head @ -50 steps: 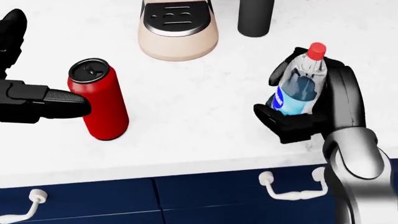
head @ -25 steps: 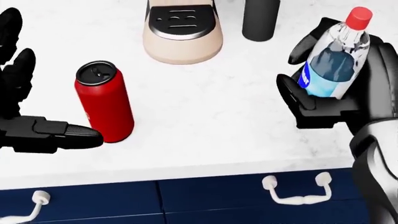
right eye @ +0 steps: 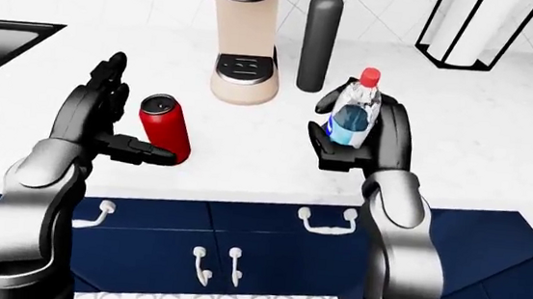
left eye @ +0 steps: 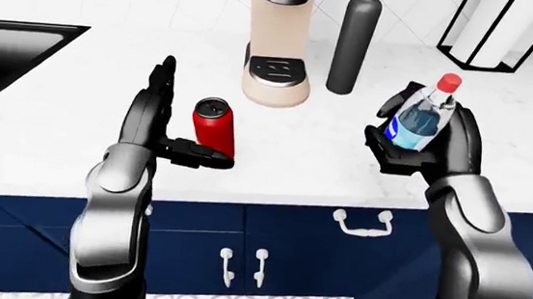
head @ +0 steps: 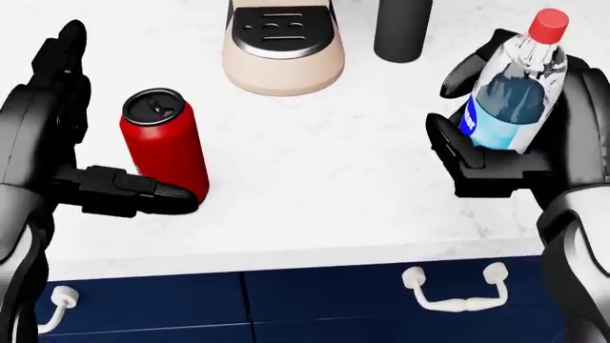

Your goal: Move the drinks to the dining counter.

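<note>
A red can (head: 168, 148) stands upright on the white counter (head: 315, 186), left of centre in the head view. My left hand (head: 91, 153) is open just left of it, fingers up, thumb reaching under the can's near side; I cannot tell if it touches. My right hand (head: 515, 136) is shut on a clear water bottle (head: 515, 86) with a blue label and red cap, held upright above the counter at the right. Both also show in the left-eye view, the can (left eye: 214, 125) and the bottle (left eye: 422, 116).
A beige coffee machine (left eye: 278, 38) and a dark grey flask (left eye: 355, 41) stand beyond the can. A black sink (left eye: 4, 54) lies at the left, a black-framed stand (left eye: 495, 31) at the top right. Navy cabinets with white handles (head: 453, 286) run below the counter edge.
My right hand lifted the bottle up off the counter. My left hand came down and closed in beside the can, thumb now under its near side. The view shifted slightly.
</note>
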{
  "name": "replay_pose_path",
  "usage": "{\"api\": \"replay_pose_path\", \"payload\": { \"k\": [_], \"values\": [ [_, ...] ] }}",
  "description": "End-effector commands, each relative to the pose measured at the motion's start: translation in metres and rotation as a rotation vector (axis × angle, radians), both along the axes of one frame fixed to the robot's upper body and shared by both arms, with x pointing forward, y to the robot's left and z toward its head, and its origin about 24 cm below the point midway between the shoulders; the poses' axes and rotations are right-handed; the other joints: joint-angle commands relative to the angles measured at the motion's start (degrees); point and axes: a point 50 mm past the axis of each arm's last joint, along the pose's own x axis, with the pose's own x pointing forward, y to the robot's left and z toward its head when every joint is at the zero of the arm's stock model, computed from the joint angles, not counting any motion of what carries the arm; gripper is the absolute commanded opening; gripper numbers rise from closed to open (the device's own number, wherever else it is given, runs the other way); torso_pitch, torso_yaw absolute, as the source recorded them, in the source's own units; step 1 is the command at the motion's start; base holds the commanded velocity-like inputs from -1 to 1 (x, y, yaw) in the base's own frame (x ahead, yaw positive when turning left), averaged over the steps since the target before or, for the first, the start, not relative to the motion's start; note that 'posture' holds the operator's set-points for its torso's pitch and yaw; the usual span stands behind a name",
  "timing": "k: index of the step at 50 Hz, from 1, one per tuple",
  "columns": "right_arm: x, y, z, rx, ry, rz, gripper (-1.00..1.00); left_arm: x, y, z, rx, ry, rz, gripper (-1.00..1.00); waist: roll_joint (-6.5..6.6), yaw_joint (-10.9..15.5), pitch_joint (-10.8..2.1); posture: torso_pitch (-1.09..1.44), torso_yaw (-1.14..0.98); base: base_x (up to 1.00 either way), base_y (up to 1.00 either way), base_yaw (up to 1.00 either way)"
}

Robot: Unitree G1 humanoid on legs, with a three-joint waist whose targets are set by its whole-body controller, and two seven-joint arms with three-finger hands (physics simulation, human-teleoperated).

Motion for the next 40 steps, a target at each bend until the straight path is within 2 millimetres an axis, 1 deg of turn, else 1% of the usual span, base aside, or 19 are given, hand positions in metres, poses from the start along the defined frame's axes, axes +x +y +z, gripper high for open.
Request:
{"api": "replay_pose_path", "payload": {
  "k": [1,10,22,32,34,35,36,37,39,40],
  "values": [
    [-0.005,0.002,0.017,-0.011,-0.100,0.004,-1.00,-0.001,-0.004,0.016,0.018,-0.093,-0.013,1.00,-0.03,0.0,-1.40,0.00,0.00,0.00,0.00,0.00],
    [-0.006,0.003,0.019,-0.010,-0.102,0.008,-1.00,0.011,-0.012,0.008,0.027,-0.068,-0.025,1.00,-0.16,0.1,-1.53,0.00,0.00,0.00,0.00,0.00],
    [-0.007,0.002,0.020,-0.010,-0.104,0.010,-1.00,0.025,-0.012,-0.006,0.034,-0.032,-0.007,1.00,-0.27,0.0,-1.68,0.00,0.00,0.00,0.00,0.00],
    [-0.006,0.002,0.018,-0.011,-0.101,0.008,-1.00,0.027,-0.011,-0.010,0.024,-0.018,0.004,1.00,-0.22,-0.1,-1.78,0.00,0.00,0.00,0.00,0.00],
    [-0.006,0.002,0.018,-0.011,-0.100,0.009,-1.00,0.027,-0.011,-0.010,0.024,-0.019,0.001,0.61,-0.21,-0.1,-1.78,0.00,0.00,0.00,0.00,0.00],
    [-0.006,0.002,0.018,-0.010,-0.100,0.009,-1.00,0.027,-0.012,-0.010,0.024,-0.019,0.000,0.35,-0.20,-0.1,-1.77,0.00,0.00,0.00,0.00,0.00],
    [-0.006,0.002,0.017,-0.011,-0.099,0.009,-1.00,0.027,-0.012,-0.010,0.025,-0.019,0.001,0.04,-0.19,-0.1,-1.77,0.00,0.00,0.00,0.00,0.00],
    [-0.006,0.002,0.017,-0.010,-0.099,0.008,-1.00,0.027,-0.011,-0.010,0.021,-0.020,0.003,-0.20,-0.19,-0.1,-1.76,0.00,0.00,0.00,0.00,0.00],
    [-0.006,0.002,0.016,-0.011,-0.096,0.008,-1.00,0.026,-0.012,-0.011,0.020,-0.018,0.001,-0.47,-0.20,0.0,-1.73,0.00,0.00,0.00,0.00,0.00],
    [-0.006,0.002,0.015,-0.011,-0.095,0.009,-1.00,0.027,-0.013,-0.012,0.018,-0.018,-0.001,-0.58,-0.20,0.0,-1.74,0.00,0.00,0.00,0.00,0.00]
  ]
}}
